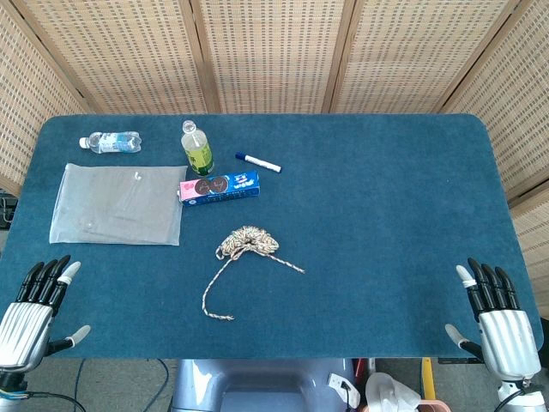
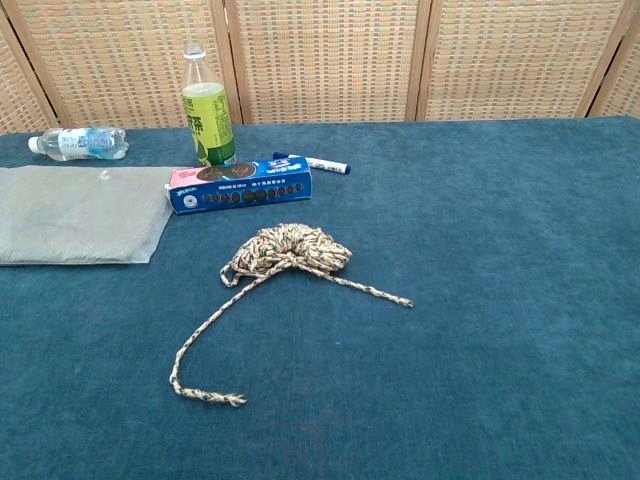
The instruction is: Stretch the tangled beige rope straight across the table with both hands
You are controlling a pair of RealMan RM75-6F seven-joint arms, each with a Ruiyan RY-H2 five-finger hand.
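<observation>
The beige rope (image 1: 246,244) lies bunched in a tangle near the middle of the blue table (image 1: 386,215). One loose end curves toward the front edge, a shorter end trails to the right; the chest view shows the rope (image 2: 290,251) the same way. My left hand (image 1: 39,309) hovers at the front left corner, fingers apart, holding nothing. My right hand (image 1: 493,313) sits at the front right corner, fingers spread, also empty. Both hands are far from the rope. Neither hand appears in the chest view.
Behind the rope lies a blue cookie box (image 1: 220,187), with a green bottle (image 1: 197,149) and a marker (image 1: 258,162) further back. A clear plastic bag (image 1: 118,203) and a water bottle (image 1: 111,142) occupy the left side. Wicker screens stand behind the table.
</observation>
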